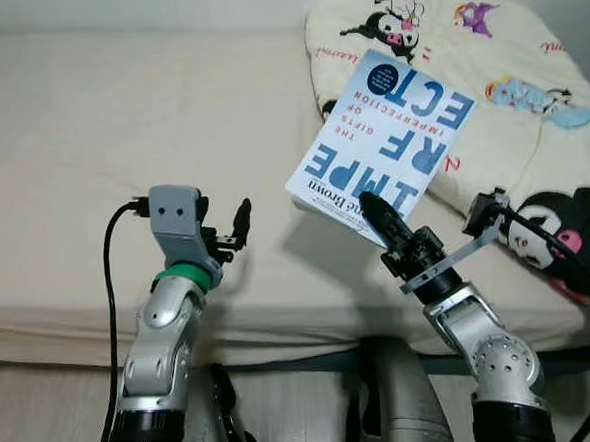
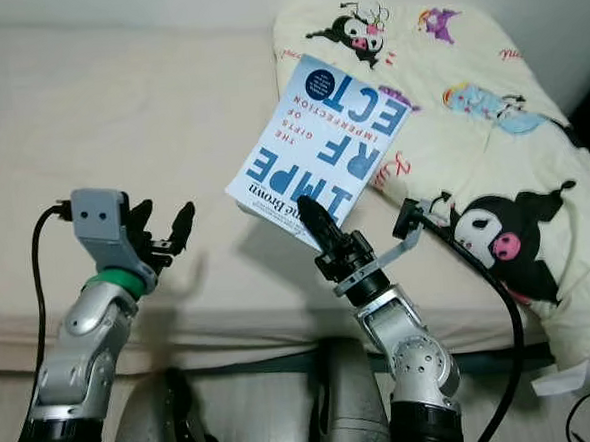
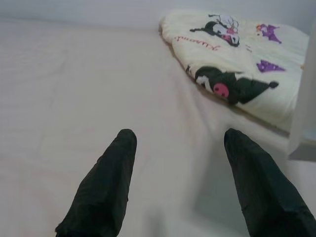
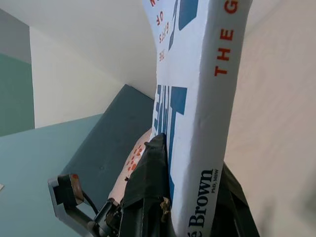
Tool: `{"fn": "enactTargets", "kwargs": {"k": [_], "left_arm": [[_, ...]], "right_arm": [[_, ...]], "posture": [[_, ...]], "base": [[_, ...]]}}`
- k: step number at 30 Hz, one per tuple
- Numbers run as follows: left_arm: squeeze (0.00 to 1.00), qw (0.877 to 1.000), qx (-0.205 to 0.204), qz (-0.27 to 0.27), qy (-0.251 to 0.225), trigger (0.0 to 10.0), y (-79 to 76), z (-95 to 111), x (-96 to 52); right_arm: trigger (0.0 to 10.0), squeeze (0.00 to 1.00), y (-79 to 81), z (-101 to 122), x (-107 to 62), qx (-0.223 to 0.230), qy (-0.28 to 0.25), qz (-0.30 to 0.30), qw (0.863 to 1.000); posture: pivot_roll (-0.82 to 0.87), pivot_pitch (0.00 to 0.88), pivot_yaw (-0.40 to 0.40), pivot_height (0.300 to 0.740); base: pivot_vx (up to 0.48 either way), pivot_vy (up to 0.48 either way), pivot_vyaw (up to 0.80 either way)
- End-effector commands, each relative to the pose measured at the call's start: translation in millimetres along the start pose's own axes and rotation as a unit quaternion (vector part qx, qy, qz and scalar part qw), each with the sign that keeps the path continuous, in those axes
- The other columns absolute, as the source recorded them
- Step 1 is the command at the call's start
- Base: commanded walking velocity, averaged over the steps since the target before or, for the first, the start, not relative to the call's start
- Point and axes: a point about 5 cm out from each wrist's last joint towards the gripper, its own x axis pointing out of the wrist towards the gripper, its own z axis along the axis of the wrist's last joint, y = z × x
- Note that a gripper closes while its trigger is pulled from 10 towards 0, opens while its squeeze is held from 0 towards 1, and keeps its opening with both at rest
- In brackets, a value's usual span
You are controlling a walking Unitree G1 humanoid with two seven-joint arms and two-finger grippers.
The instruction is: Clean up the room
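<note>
A white paperback book [image 1: 385,133] with blue and red lettering is held up above the bed, tilted. My right gripper [image 1: 378,216] is shut on its lower edge, near the author's name; the right wrist view shows the book's spine [image 4: 207,123] clamped between the black fingers [image 4: 148,182]. My left gripper [image 1: 230,230] hovers open over the beige mattress [image 1: 119,122], left of the book, with nothing between its fingers [image 3: 103,187]. A cream quilt [image 1: 508,98] printed with cartoon characters lies bunched at the bed's right end.
The mattress edge [image 1: 282,337] runs across just in front of my arms, with pale wood floor [image 1: 47,417] below it. A black cable [image 1: 578,264] loops from my right wrist over the quilt. A wall [image 4: 74,89] stands beyond the bed.
</note>
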Motion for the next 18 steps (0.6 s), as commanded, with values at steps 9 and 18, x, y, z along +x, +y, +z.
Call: {"fn": "enactTargets", "kwargs": {"k": [9, 18], "left_arm": [[0.0, 1.0, 0.0, -0.012, 0.007, 10.0, -8.5, -2.8, 5.8], [0.0, 1.0, -0.001, -0.015, 0.009, 10.0, -11.0, -1.5, 7.7]], "right_arm": [[10.0, 0.0, 3.2, 3.1, 1.5, -0.004, -0.008, 0.01, 1.0], [10.0, 0.0, 2.5, 3.5, 3.0, -0.005, -0.006, 0.012, 1.0]], "posture": [[-0.03, 0.031, 0.032, 0.66], [-0.03, 0.023, 0.03, 0.69]], "base": [[0.0, 0.0, 0.0], [0.0, 0.0, 0.0]]}}
